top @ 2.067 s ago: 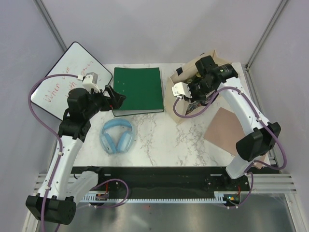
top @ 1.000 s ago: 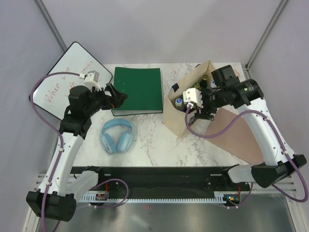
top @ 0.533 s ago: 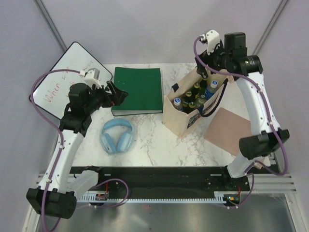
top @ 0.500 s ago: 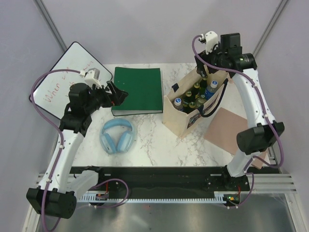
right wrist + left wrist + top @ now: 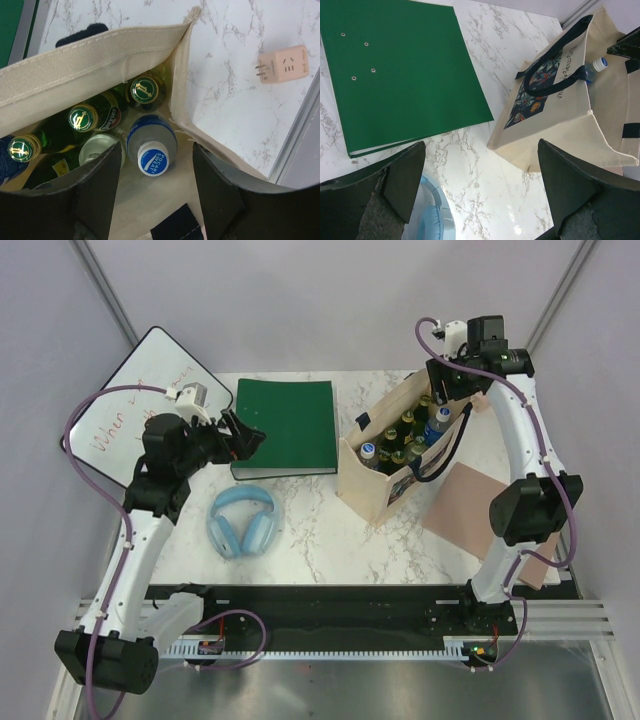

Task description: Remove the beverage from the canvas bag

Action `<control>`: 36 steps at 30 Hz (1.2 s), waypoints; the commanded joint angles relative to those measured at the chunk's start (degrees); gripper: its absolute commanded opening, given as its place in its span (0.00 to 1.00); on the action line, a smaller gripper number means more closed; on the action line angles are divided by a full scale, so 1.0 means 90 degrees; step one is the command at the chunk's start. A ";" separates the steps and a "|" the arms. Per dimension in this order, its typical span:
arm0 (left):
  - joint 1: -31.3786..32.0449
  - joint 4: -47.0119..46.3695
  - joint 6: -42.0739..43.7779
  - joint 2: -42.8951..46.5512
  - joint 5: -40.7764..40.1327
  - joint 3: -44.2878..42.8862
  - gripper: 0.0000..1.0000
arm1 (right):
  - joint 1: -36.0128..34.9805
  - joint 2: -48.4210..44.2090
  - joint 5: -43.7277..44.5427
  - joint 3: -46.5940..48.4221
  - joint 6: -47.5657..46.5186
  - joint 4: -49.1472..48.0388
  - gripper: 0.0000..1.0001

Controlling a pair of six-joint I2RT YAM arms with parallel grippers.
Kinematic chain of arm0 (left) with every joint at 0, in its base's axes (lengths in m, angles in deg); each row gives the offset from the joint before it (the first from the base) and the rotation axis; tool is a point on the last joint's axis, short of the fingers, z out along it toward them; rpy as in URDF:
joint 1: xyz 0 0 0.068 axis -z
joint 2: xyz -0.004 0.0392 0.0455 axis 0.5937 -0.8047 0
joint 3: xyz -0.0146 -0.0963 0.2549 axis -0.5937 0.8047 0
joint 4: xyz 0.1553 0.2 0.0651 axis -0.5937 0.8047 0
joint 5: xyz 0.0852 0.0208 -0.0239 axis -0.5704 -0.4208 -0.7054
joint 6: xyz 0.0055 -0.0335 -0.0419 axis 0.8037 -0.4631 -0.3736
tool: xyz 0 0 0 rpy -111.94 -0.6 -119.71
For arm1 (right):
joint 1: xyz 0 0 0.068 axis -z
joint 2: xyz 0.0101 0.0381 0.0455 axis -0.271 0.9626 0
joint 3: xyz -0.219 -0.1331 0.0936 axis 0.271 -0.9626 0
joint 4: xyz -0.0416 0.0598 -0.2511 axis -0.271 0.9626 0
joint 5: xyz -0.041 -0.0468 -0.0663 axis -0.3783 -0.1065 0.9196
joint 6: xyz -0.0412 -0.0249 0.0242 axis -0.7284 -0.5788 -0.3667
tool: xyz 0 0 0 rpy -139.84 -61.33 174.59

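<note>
The beige canvas bag (image 5: 372, 478) stands upright at the table's middle right, its printed panel (image 5: 532, 92) and black handles facing the left arm. Inside stand several beverage bottles: a blue-capped clear bottle (image 5: 153, 157) in the far corner and green gold-capped bottles (image 5: 144, 90) beside it. My right gripper (image 5: 157, 150) hangs open above the bag's far end, with the blue cap below and between its fingers, untouched. My left gripper (image 5: 481, 145) is open and empty, well to the left of the bag over the marble near the binder.
A green binder (image 5: 286, 426) lies left of the bag and blue headphones (image 5: 243, 521) lie in front of it. A whiteboard (image 5: 130, 405) leans at the far left. A brown sheet (image 5: 465, 510) lies right of the bag. A peach plug adapter (image 5: 282, 64) sits near the back edge.
The right arm moved from the bag's front side to above its far end. The bag still stands upright with its bottles showing. The left arm has stayed put.
</note>
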 commanded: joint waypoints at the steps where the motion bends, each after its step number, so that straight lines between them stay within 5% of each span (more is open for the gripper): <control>1: 0.0006 -0.0287 -0.0161 -0.0119 0.0244 -0.0031 1.00 | -0.0055 -0.0205 0.0036 -0.0135 -0.0156 0.0317 0.66; 27: 0.0006 -0.0317 -0.0239 -0.0061 0.0245 -0.0011 1.00 | -0.0055 0.0664 0.0260 -0.0068 -0.0361 0.0757 0.53; 33: 0.0006 -0.0317 -0.0269 -0.0032 0.0235 0.0018 1.00 | -0.0055 0.0577 0.0133 0.0108 -0.0547 0.0796 0.11; 36: 0.0006 -0.0317 -0.0278 -0.0061 0.0264 -0.0031 1.00 | -0.0045 0.0382 0.0094 0.0448 -0.0751 0.0874 0.01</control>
